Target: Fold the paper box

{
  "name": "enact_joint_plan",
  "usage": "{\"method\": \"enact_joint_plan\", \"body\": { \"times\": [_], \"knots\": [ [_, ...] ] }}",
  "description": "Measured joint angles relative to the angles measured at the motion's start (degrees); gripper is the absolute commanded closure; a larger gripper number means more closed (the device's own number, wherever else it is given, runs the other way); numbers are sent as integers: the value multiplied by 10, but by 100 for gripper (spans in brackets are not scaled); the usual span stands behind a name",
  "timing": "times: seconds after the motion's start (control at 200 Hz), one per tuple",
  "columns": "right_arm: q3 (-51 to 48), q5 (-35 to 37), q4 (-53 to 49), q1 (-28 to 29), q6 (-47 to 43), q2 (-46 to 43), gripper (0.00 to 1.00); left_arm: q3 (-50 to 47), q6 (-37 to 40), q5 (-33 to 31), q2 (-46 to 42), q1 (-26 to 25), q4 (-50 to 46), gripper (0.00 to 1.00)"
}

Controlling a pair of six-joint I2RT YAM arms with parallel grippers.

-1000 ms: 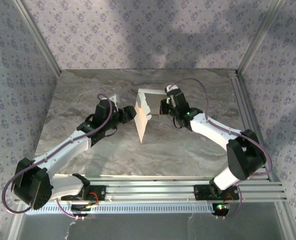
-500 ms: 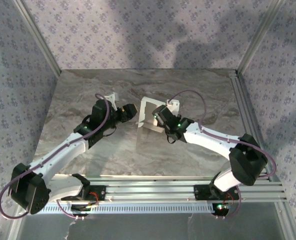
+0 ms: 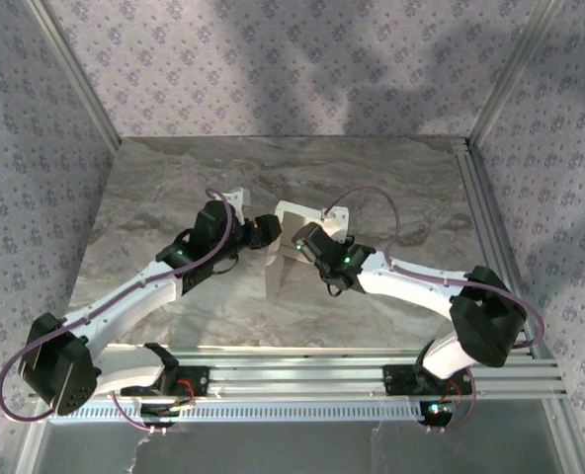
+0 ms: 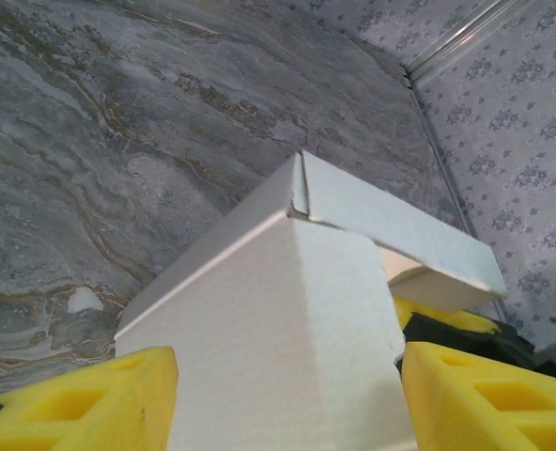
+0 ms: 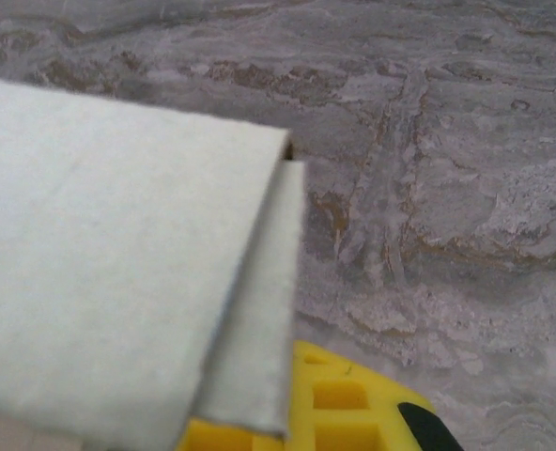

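Note:
The paper box (image 3: 279, 259) is a partly folded white blank held up over the marble table's middle, between my two grippers. My left gripper (image 3: 264, 233) is at its left side. In the left wrist view the paper box (image 4: 278, 310) spans the whole gap between the yellow fingers (image 4: 100, 399), touching both, with a creased panel rising behind. My right gripper (image 3: 295, 241) is pressed in from the right, shut. In the right wrist view a white panel and its narrow flap (image 5: 100, 263) lie over my right gripper (image 5: 325, 399).
The grey marble tabletop (image 3: 154, 197) spreads around the box. An aluminium rail (image 3: 490, 217) runs along the right edge and slotted rails (image 3: 302, 370) along the near edge by the arm bases. Patterned walls close in the back and sides.
The right gripper has swung nearer, from the box's far right side onto its panels. The left gripper has shifted slightly right. The box's upright panel is still standing.

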Motion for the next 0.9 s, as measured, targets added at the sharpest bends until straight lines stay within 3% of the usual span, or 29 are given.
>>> {"method": "enact_joint_plan", "body": {
  "times": [0.235, 0.365, 0.565, 0.75, 0.9],
  "knots": [
    [-6, 35, 33, 22, 0, 15, 100, 0, 9, -12, 0, -7, -3, 45],
    [-2, 5, 29, 0, 5, 10, 100, -12, 8, -41, -14, -7, -7, 35],
    [0, -168, 4, -128, 98, -34, 100, -55, -7, -118, -117, -7, -44, 35],
    [-35, -380, 30, -273, 296, -70, 100, -55, -10, -147, -135, -7, -71, 36],
    [-84, -520, 67, -297, 473, -36, 100, -51, -10, -151, -125, -7, -87, 37]
  ]
}}
